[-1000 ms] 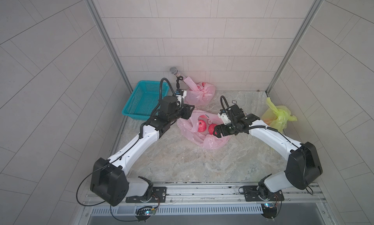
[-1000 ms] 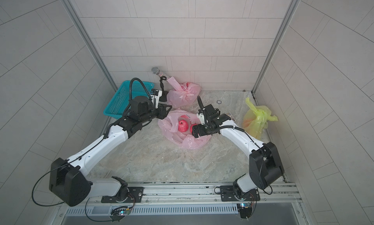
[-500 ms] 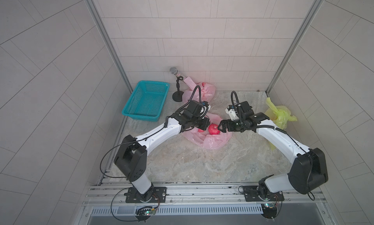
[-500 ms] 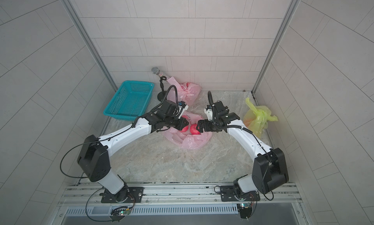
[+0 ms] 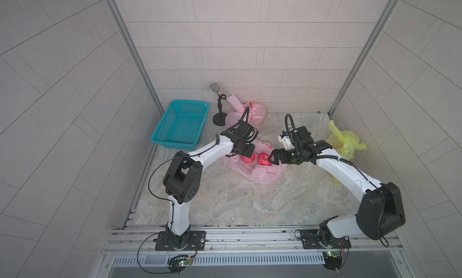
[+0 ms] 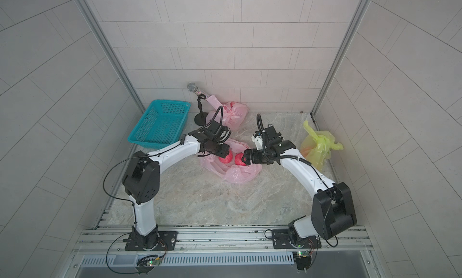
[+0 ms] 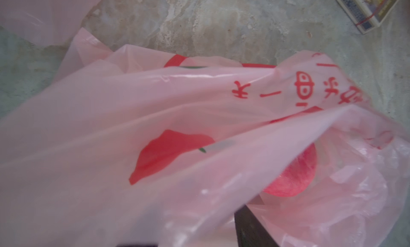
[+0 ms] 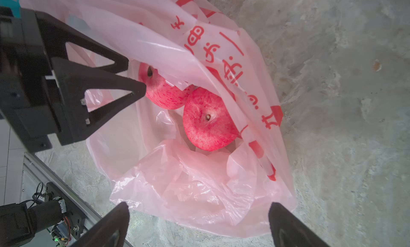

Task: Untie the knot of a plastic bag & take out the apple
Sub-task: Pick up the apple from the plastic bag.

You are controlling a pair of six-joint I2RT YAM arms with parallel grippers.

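Now left gripper (image 8: 136,76) and right gripper (image 8: 198,204) flank the open pink bag (image 5: 262,174).
Left jaws parted, tips just beside one apple (image 8: 159,90); right jaws spread wide, empty; second apple (image 8: 208,121) touches the first, both inside bag, mid-table (image 5: 225,201). Grippers at bag's 9 and 3 o'clock, teal basket (image 5: 180,125) at 10.

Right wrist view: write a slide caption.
Two red apples lie in the opened pink bag, left fingers at its mouth, right fingers spread.
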